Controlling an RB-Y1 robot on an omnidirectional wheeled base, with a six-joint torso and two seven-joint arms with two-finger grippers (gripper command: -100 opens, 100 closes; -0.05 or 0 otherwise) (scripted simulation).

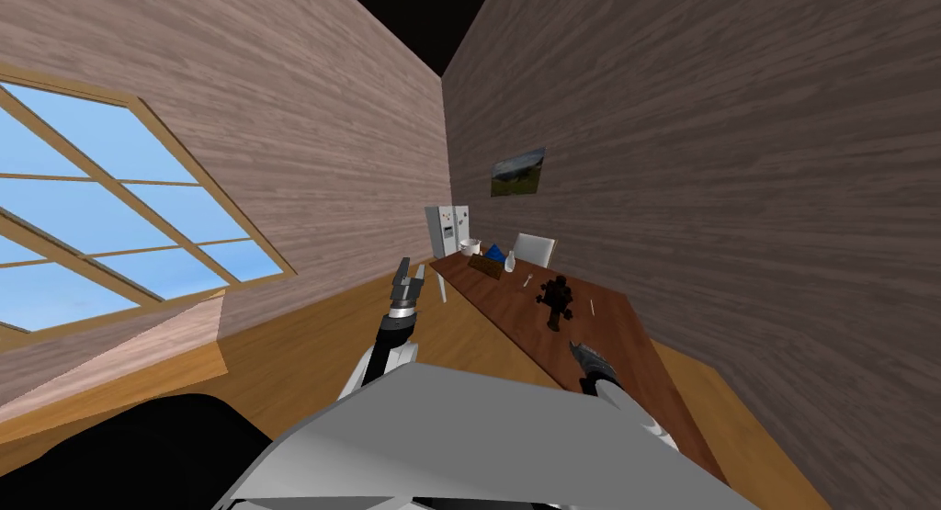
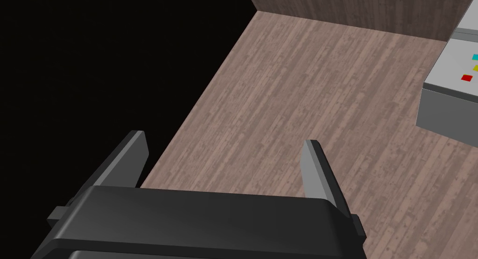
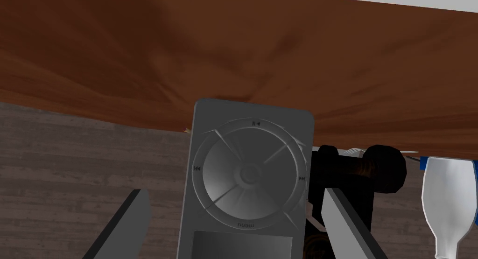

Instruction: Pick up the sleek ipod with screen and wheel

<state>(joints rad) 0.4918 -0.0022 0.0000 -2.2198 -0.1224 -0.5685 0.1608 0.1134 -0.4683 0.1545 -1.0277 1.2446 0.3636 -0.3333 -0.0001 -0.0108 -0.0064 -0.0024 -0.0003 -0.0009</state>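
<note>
Grey and flat, the ipod (image 3: 249, 177) is a round-cornered slab with an embossed click wheel and a dark screen. It sits between the blade-like right jaws, which stand wide with a gap on either side and grip nothing. Whether it touches the counter (image 3: 140, 60), a streaky brown wood, I cannot tell. Just beyond are a lumpy black figure (image 3: 378, 170) and a smooth white vase (image 3: 448, 200). The left jaws, likewise wide and empty, hang beside the counter, pointing toward the wall near a boxy grey fridge (image 2: 448, 88).
</note>
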